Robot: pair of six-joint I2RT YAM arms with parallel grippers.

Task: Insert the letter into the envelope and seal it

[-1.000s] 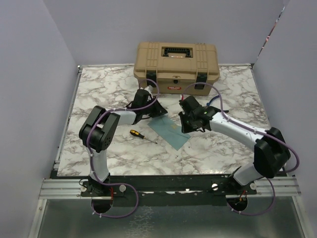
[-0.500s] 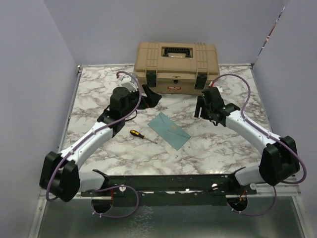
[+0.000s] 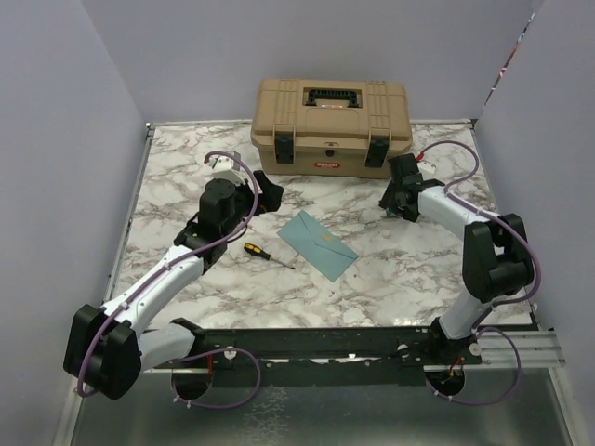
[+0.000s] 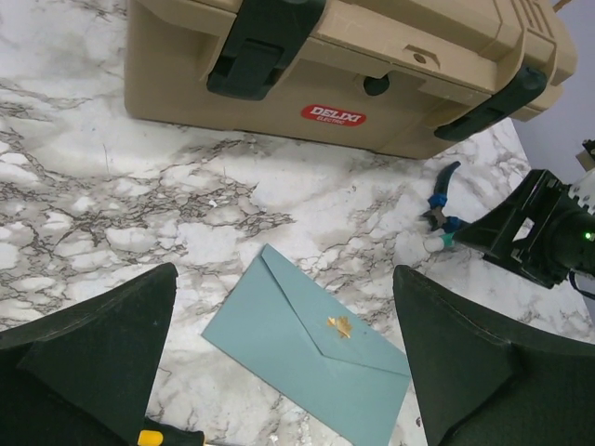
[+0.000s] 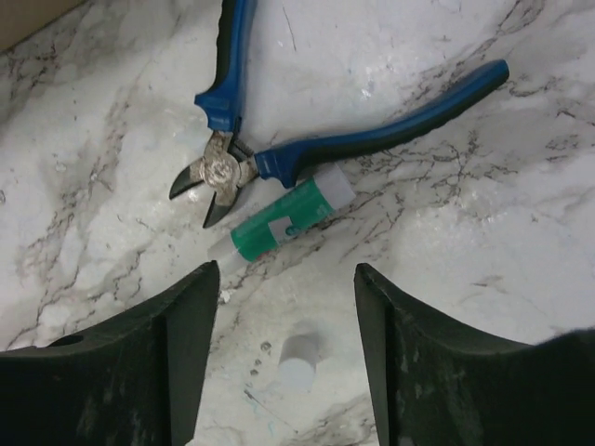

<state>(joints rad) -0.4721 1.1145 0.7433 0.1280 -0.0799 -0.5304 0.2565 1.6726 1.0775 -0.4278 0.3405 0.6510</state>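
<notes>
Top external view: a second ago both claws were bunched over the envelope at mid-counter. Both arms have since drawn back from it.

Nearest me, the yellow-handled screwdriver (image 3: 265,254) lies on the counter (image 3: 390,279), just left of the envelope (image 3: 319,243). The envelope lies flat and free where it did before, with its flap folded down and a small gold mark at the flap's tip. The letter shows in no view; I judge it to be inside.

Beyond, the left claw (image 3: 267,190) hangs with its fingers spread wide, holding nothing. The right claw (image 3: 400,198) is likewise parted and empty. It hangs over blue-handled cutters (image 5: 223,172), a green glue stick (image 5: 284,221) and a loose white cap (image 5: 299,358). Farthest, the tan toolbox (image 3: 332,125) sits latched.

Meaning: release is done, and insertion and sealing look complete. I would verify that the flap has stuck before closing out.
</notes>
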